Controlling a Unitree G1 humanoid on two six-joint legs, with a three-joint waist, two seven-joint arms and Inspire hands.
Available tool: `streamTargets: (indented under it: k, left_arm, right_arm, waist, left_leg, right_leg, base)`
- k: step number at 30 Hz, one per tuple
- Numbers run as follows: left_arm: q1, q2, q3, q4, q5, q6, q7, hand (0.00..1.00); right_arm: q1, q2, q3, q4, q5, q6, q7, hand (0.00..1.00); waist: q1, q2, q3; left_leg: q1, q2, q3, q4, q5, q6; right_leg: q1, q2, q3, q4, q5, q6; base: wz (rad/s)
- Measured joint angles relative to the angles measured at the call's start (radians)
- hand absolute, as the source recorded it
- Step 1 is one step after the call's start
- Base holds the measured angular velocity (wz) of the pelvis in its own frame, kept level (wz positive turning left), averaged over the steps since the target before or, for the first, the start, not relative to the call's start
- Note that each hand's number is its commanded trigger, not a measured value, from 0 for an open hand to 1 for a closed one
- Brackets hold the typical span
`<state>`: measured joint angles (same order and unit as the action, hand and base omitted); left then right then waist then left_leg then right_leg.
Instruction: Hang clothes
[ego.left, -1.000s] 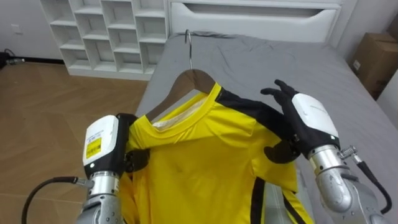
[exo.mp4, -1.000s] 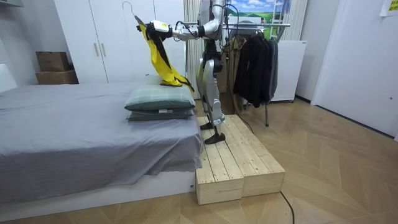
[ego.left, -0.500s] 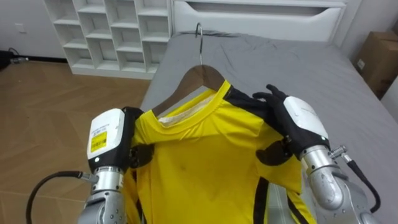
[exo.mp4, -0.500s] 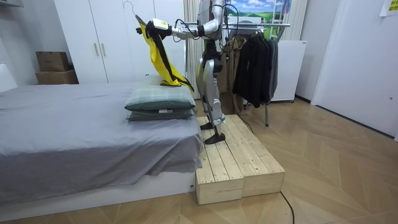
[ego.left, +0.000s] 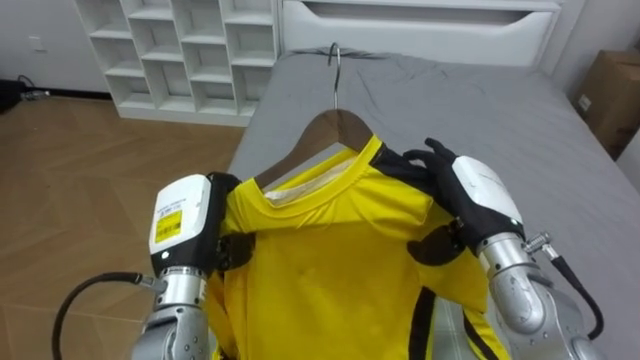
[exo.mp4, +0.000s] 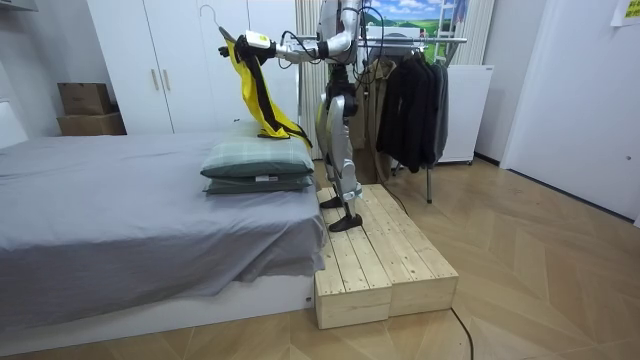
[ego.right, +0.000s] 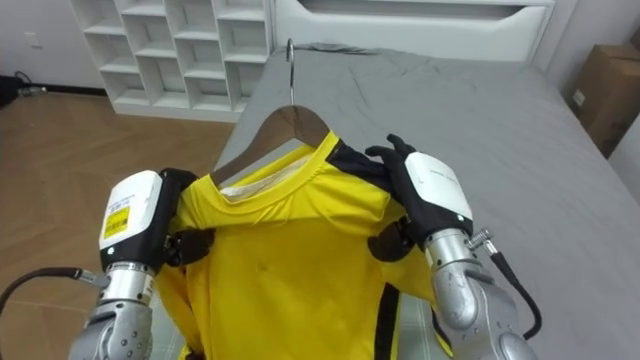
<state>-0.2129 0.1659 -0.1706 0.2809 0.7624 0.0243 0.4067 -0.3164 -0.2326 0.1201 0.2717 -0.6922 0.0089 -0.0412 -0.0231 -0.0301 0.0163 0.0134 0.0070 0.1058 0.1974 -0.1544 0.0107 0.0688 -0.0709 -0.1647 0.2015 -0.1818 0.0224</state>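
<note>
Presently: yellow shirt (ego.left: 320, 260) sits on a wooden hanger (ego.left: 335, 125), held up in front of the robot's chest and above the grey bed (ego.left: 480, 100). In the room view the robot stands on a wooden platform (exo.mp4: 385, 260) at the bed's edge, arms out towards the bed.

Left hand (ego.left: 185, 225): at the shirt's left shoulder, thumb folded over the front of the cloth, pinching it.
Right hand (ego.left: 475, 195): over the black-trimmed right shoulder, fingers on top, thumb curled in below, open and only resting on the cloth.

Handling, my estimate: thin, soft jersey, light and limp. It drapes and would slide off the hanger's arms if tugged to one side. The hanger is the only stiff part, so carry by its shoulders or by the metal hook (ego.left: 335, 60).

Writing: none seen on the shirt's chest. A yellow label (ego.left: 172, 228) sits on the back of the left hand, its print too small to read.
</note>
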Motion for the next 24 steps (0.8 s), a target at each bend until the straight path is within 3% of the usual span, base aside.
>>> streamTargets:
  k: [14,24]
  left_arm:
    - [0.000,-0.040,-0.025,-0.024,0.058,0.020,-0.026,1.00]
    - [0.000,-0.048,-0.060,-0.025,0.055,0.021,-0.053,1.00]
  right_arm:
    - [-0.001,0.003,-0.010,0.000,-0.019,0.007,0.001,0.00]
    - [-0.015,0.008,-0.008,0.000,-0.015,0.007,0.017,0.00]
  waist:
    - [-0.001,-0.003,0.0015]
    - [0.000,-0.011,0.0002]
  left_leg:
    - [0.000,0.000,0.001,-0.002,0.000,0.000]
    - [0.005,0.000,0.004,-0.007,0.000,0.000]
  right_leg:
    - [-0.001,-0.001,-0.004,0.000,0.000,0.000]
    - [-0.001,-0.001,-0.001,0.000,0.000,0.000]
  base:
    - [0.00]
    - [0.00]
